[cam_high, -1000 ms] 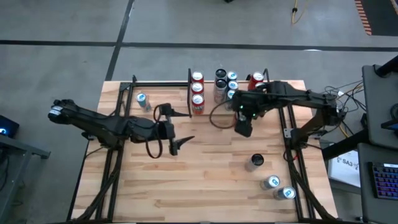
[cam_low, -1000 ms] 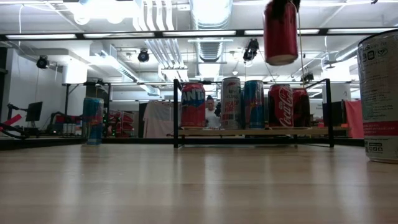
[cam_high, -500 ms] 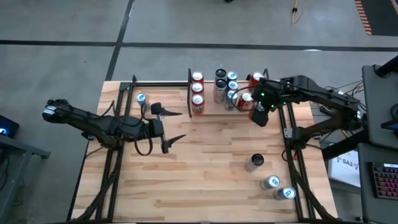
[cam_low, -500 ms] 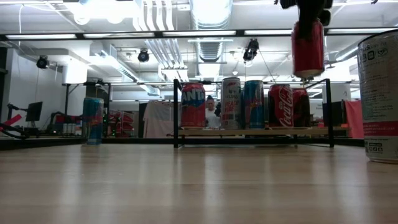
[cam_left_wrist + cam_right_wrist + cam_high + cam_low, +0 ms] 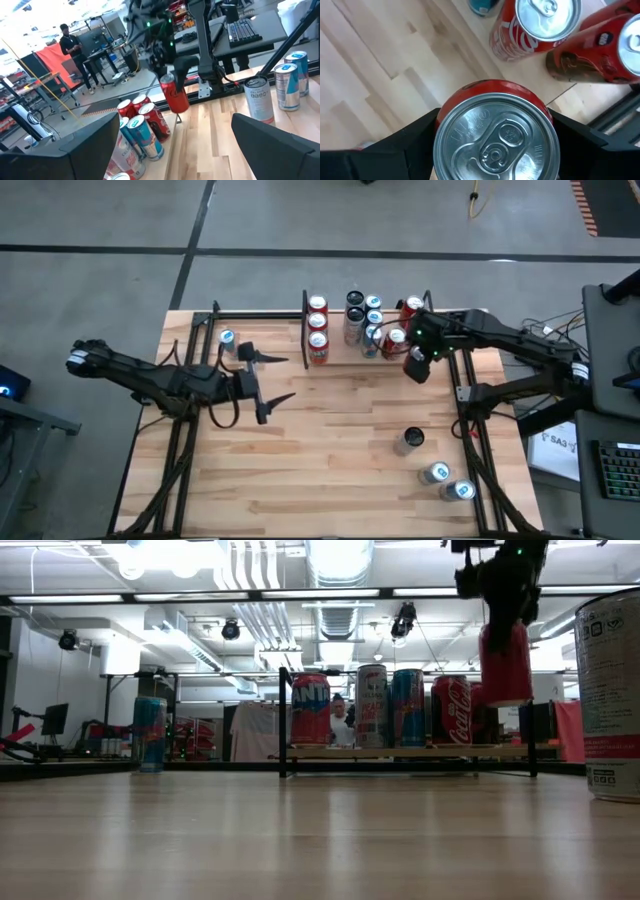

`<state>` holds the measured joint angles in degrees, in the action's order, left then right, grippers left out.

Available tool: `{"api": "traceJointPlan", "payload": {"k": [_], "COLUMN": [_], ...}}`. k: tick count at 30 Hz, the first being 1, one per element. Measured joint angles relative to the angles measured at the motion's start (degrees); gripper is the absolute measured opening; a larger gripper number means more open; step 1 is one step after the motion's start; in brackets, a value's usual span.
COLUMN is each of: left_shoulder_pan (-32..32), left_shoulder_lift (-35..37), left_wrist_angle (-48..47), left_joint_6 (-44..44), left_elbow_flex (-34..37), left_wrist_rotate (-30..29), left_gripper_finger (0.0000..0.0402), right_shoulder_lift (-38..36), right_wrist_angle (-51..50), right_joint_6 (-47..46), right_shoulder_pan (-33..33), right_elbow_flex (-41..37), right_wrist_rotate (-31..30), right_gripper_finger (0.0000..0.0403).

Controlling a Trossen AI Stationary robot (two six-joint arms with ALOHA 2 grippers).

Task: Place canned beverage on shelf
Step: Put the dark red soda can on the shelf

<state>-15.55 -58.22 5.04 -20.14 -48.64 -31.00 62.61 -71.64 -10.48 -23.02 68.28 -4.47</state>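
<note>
A red beverage can point(image 5: 505, 665) hangs in the air with my right gripper point(image 5: 505, 628) shut on it, just in front of the right end of the shelf point(image 5: 400, 751). The shelf point(image 5: 338, 352), a small wooden board with black side rails, bears several upright cans: a red row at its left point(image 5: 318, 330), silver and blue ones in the middle point(image 5: 360, 315), red ones at the right point(image 5: 412, 308). My left gripper point(image 5: 290, 378) stands open and level over the table's left half, touching nothing. My right gripper pinches the red can between its two fingers point(image 5: 415, 142), one on each side of the can's wall just below the top rim point(image 5: 442, 125). The fingers come from above, pointing steeply down. The can hangs about upright below them, its base point(image 5: 505, 700) clear of shelf and table.
A blue can point(image 5: 228, 340) stands alone at the table's far left. Three silver and blue cans point(image 5: 410, 440) point(image 5: 435, 473) point(image 5: 460, 490) stand at the near right. Three red cans point(image 5: 535, 25) point(image 5: 600, 55) stand on the shelf close behind the held one.
My right gripper has carried the red can toward the table's right and far edges and down, from over the table's middle to just in front of the shelf's right end; the can stays lifted. My left gripper has drawn back a little toward the left edge, still open.
</note>
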Motion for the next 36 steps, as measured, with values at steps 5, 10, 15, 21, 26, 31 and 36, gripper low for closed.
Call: {"api": "traceJointPlan", "payload": {"k": [5, 10, 15, 21, 26, 31, 36], "left_shoulder_pan": [0.0, 0.0, 0.02, 0.01, 0.02, 0.02, 0.02], "left_shoulder_lift": [1.0, 1.71, 1.79, 1.75, 1.73, 1.73, 1.73], "left_wrist_angle": [-0.03, -0.09, -0.48, -0.5, -0.93, -1.0, -1.27], "left_joint_6": [-0.18, -0.47, -1.79, -2.34, -2.87, -2.95, -3.0], "left_elbow_flex": [0.02, 0.02, 0.02, 0.02, 0.02, 0.02, 0.02], "left_wrist_rotate": [-0.05, -1.52, -7.17, -7.56, -7.56, -7.56, -7.57], "left_gripper_finger": [0.0369, 0.0369, 0.0369, 0.0369, 0.0369, 0.0369, 0.0369], "right_shoulder_lift": [0.07, 0.09, 0.09, 0.13, 0.17, 0.71, 1.53], "right_wrist_angle": [3.96, 6.64, 10.69, 12.94, 14.45, 15.01, 15.5], "right_joint_6": [3.17, 6.03, 8.55, 10.63, 11.3, 11.56, 11.6], "right_shoulder_pan": [-3.09, -5.88, -8.44, -10.84, -11.53, -11.53, -11.53], "right_elbow_flex": [-3.88, -7.5, -10.26, -11.66, -11.97, -12.12, -12.23], "right_wrist_rotate": [0.02, -0.21, -0.24, -0.24, -0.39, -1.19, -1.55], "right_gripper_finger": [0.0292, 0.0292, 0.0292, 0.0292, 0.0292, 0.0292, 0.0292]}}
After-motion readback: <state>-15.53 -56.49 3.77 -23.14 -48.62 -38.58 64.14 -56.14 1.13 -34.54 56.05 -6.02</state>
